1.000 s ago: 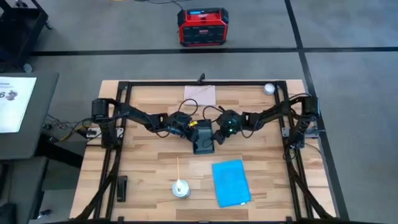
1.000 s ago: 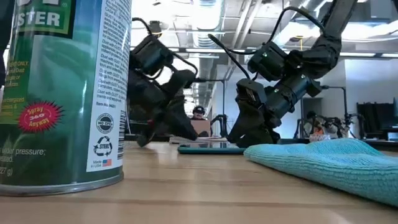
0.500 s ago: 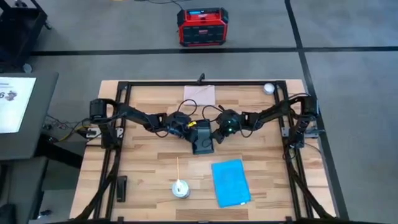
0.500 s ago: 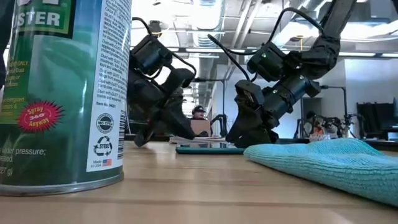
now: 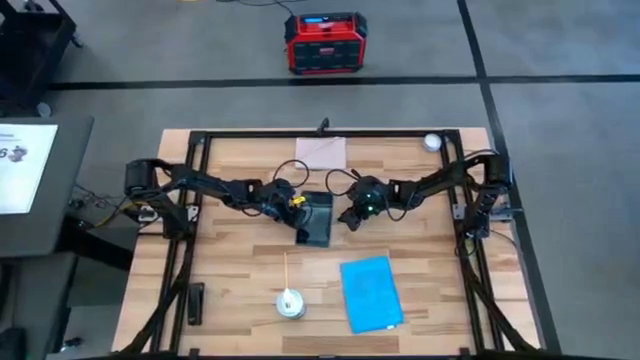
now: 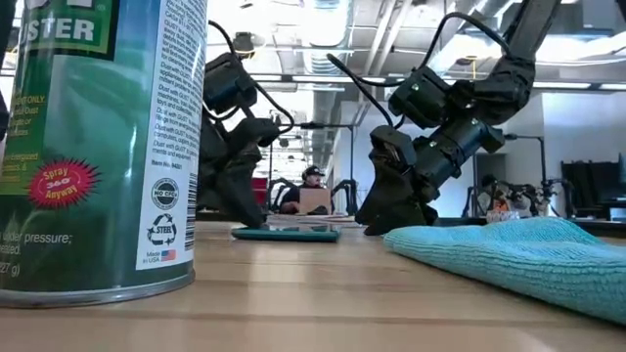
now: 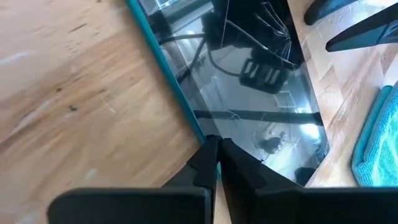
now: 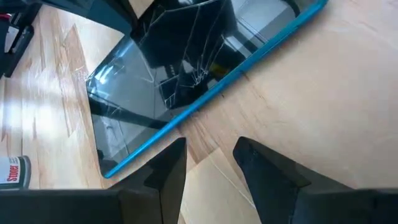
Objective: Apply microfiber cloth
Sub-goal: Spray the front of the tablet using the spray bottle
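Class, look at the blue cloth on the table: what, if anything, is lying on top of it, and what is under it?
Nothing lies on the blue cloth; its whole top shows from above. It rests flat on the wooden table. Whatever might be underneath it is covered. Both grippers, left and right, are away beside the tablet.

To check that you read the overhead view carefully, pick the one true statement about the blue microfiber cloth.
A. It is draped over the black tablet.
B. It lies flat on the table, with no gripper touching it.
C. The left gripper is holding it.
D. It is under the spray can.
B. The microfiber cloth lies flat on the table, apart from the tablet, the left gripper and the right gripper.
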{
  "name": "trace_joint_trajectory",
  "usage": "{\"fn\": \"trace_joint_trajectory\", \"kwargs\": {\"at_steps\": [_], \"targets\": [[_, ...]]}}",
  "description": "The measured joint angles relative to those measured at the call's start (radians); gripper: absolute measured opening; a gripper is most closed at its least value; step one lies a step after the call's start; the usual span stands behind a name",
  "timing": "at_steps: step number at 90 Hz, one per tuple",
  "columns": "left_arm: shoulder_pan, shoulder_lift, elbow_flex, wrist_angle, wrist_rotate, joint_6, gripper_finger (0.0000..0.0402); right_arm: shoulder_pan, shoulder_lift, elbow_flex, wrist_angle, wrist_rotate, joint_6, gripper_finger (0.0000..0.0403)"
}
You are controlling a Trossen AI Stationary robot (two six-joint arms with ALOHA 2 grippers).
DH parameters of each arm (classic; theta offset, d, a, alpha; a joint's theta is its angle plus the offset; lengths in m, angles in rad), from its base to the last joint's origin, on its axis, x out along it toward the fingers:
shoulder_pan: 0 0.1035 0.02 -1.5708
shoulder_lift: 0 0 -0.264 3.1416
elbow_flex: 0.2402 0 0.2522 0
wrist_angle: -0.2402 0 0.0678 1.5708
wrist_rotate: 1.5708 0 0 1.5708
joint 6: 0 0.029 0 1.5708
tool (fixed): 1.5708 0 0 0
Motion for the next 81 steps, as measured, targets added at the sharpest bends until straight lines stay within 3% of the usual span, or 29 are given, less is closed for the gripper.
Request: {"fn": "trace_joint_trajectory", "kwargs": {"at_steps": [31, 61, 81], "targets": [[0.0, -0.012, 0.079, -0.009, -0.004, 0.059, 0.0, 0.0, 0.0, 0.0, 0.0, 0.0, -0.004, 0.0148], [0.0, -0.019, 0.115, -0.272, -0.063, 0.1, 0.0, 0.0, 0.0, 0.0, 0.0, -0.003, -0.012, 0.0148], [0.002, -0.018, 0.116, -0.281, -0.093, 0.114, 0.0, -0.001, 0.0, -0.001, 0.004, -0.004, -0.019, 0.0148]]}}
